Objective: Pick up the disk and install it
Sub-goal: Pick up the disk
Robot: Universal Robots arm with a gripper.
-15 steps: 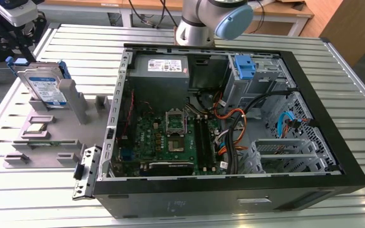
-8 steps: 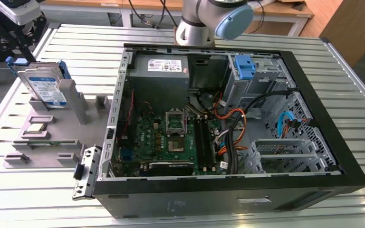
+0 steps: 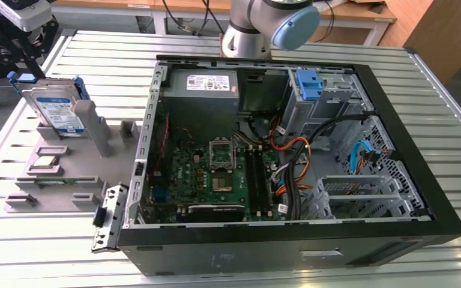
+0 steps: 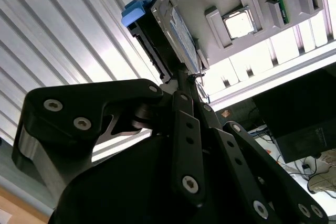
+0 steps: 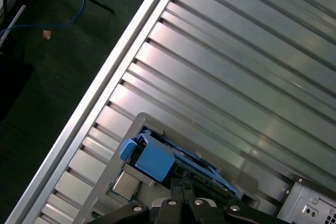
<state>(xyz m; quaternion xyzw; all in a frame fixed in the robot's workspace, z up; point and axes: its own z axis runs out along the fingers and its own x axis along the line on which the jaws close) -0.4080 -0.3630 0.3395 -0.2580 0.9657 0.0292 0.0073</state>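
Toward the desk's [image 3: 110, 54] edge on the exterior view's left, the gripper [image 4: 182, 76] hangs just above the disk [image 3: 56, 111], closed narrow and holding nothing. The disk stands on edge in a grey holder [image 3: 78, 174], blue tab [image 3: 22, 77] up. It looks stiff, fairly heavy and shock-sensitive; the edges beside that tab seem the safest hold. Further right lies the open computer case [image 3: 295, 237].

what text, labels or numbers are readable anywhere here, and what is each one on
Nothing is legible.
Blue-and-white label on the flat silver disk in its blue plastic carrier: print too small to read.
White label on the grey metal power supply box: print too small to read.
Square silver processor chip: any markings are blurred.
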